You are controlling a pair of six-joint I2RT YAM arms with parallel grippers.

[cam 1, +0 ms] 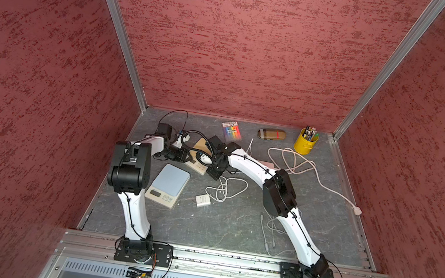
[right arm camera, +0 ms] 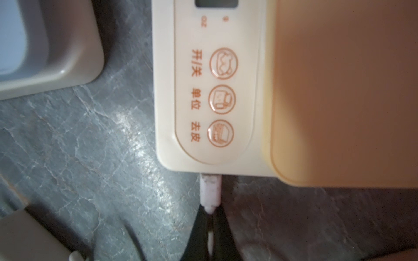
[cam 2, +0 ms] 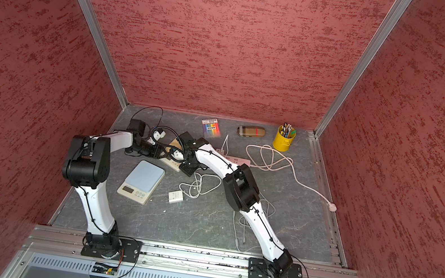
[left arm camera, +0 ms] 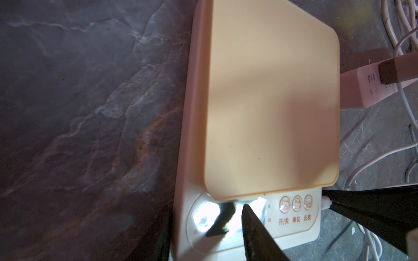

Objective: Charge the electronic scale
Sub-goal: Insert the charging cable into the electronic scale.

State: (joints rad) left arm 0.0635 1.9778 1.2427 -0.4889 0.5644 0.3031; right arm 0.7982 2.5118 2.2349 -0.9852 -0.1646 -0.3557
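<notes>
The electronic scale [right arm camera: 208,90], cream with a tan weighing plate [left arm camera: 271,101], lies mid-table under both grippers [cam 1: 199,145]. A white cable plug [right arm camera: 210,189] sits against its side at the button end. My right gripper [right arm camera: 210,212] is shut on the thin cable just behind that plug, seen in the right wrist view [cam 1: 215,171]. My left gripper [left arm camera: 205,217] hangs open over the display end; one finger [left arm camera: 255,230] is above the display, the other beside the scale's edge. The white charger adapter [cam 1: 202,201] lies loose on the table with its cable coiled [cam 1: 226,189].
A second scale with a blue-grey top [cam 1: 169,184] lies just in front. A pink power strip [cam 2: 236,159] with a looping cord [cam 1: 295,161] lies behind my right arm. Marker pack [cam 1: 231,130], glasses case [cam 1: 271,134] and yellow pen can [cam 1: 306,142] line the back. More white cable [cam 1: 269,235] lies front right.
</notes>
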